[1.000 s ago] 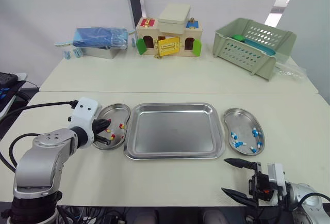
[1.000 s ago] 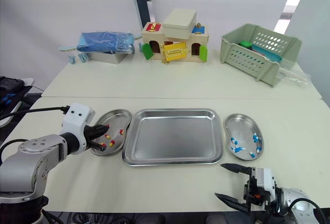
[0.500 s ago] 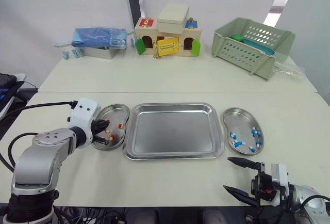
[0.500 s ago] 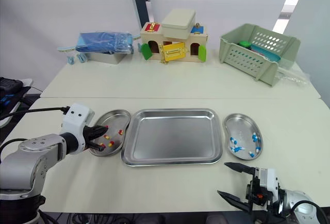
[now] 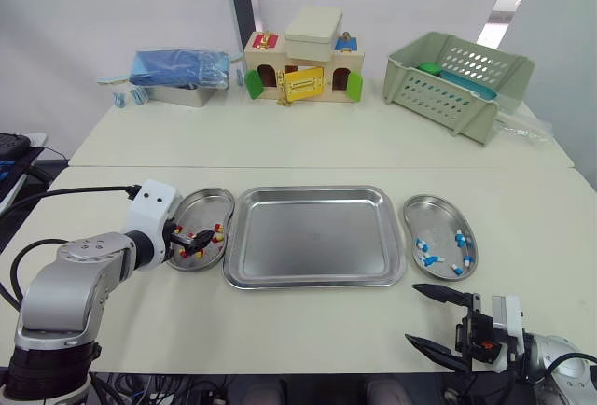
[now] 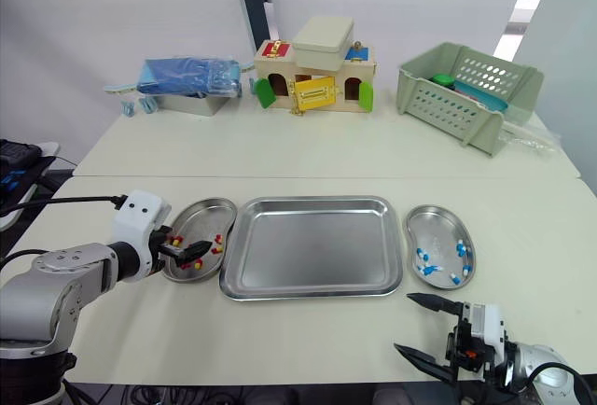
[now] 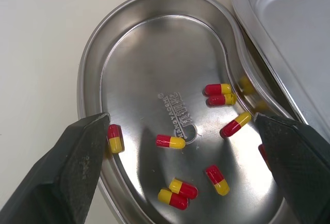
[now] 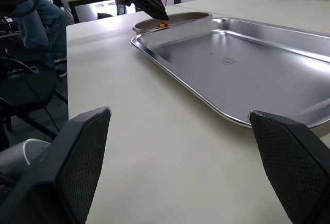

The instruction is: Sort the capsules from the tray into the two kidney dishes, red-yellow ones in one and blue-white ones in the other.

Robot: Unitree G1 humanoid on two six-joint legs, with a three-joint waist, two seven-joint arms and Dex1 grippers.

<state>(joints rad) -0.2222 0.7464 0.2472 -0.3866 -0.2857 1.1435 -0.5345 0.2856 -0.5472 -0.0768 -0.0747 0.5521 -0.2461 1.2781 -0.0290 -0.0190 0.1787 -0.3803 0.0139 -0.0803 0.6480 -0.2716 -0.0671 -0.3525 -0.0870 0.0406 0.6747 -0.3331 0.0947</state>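
Pale desk [image 5: 308,321] seen from above. At ctr lies 1 rectangular stainless-steel tray [image 5: 314,235], bare inside. 2 kidney dishes flank it, 1 each side, both just beside its rim.

The left steel kidney dish [image 7: 154,53] holds the red-yellow capsules [image 7: 170,141]. 8 are in plain sight, some single, some paired. A red end part-hidden behind a finger [image 7: 67,172] is poss. a 9th. The right steel kidney dish [image 5: 434,214] holds the blue-white capsules [image 5: 424,258]: approx. 6, too small for an exact count.

The left pincer [image 5: 193,240] hangs over the left dish, its 2 black fingers spread wide w/ nothing btwn them. The right pincer [image 5: 427,319] is low at the desk's near edge, nearer than the tray's right front corner & apart from both dishes. It is released, fingers wide, grasping nothing.

Along the desk's far side are 3 items: metal box [image 5: 177,95] topped w/ blue packets, wooden toy house [image 5: 303,69] and green perforated plastic basket [image 5: 457,74].
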